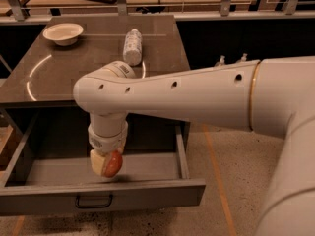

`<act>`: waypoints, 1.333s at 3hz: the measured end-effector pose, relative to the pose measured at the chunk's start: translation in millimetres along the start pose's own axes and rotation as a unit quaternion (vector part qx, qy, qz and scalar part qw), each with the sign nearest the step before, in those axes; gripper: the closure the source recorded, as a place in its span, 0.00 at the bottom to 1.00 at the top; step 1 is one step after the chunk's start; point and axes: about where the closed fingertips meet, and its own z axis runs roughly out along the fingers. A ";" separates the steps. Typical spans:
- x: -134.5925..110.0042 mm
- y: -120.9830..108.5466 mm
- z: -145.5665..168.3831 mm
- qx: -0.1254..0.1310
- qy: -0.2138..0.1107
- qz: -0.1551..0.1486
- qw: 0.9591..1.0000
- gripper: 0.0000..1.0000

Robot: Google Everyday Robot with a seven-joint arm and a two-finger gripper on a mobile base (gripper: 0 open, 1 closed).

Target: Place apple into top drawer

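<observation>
Arm: one white arm (187, 97) reaches in from the right of the view, passes over the table's front edge and turns its wrist straight down.
End effector: the end effector (105, 162) hangs at the bottom of that wrist, inside the outline of the open drawer and near its middle. It is clenched around the apple, with a pale finger showing on the fruit's left side.
Apple: the apple (113, 163), red with a yellowish blush, sits in the grasp at the very tip, low over the drawer floor. Whether it touches the floor cannot be told, though a shadow lies just beneath it.
Top drawer: the top drawer (147, 167) is pulled out towards the viewer, grey and shallow. Its front panel carries a dark handle (93, 201).
Key relation: the drawer floor lies directly below the grasped apple, so the travel left is judged to be downward only. The side walls and front panel stand apart from the fruit.
Long axis: the apple is round and offers none. The drawer's axis runs left to right across the view.
Table: the table (88, 68) behind carries a white bowl (63, 32) at far left and a white bottle (133, 45) lying on its side. Both are well apart from the grasp.
Stage: judged to be the release step, with the apple within the drawer and not yet let go.
Risk: a round fruit may roll once freed.
</observation>
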 end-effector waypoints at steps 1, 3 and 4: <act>1.8 -6.8 22.4 -0.014 0.008 0.017 1.000 0.75; -3.8 -19.9 49.3 -0.042 0.011 0.040 0.998 0.29; -3.5 -25.6 50.8 -0.045 0.010 0.049 0.998 0.06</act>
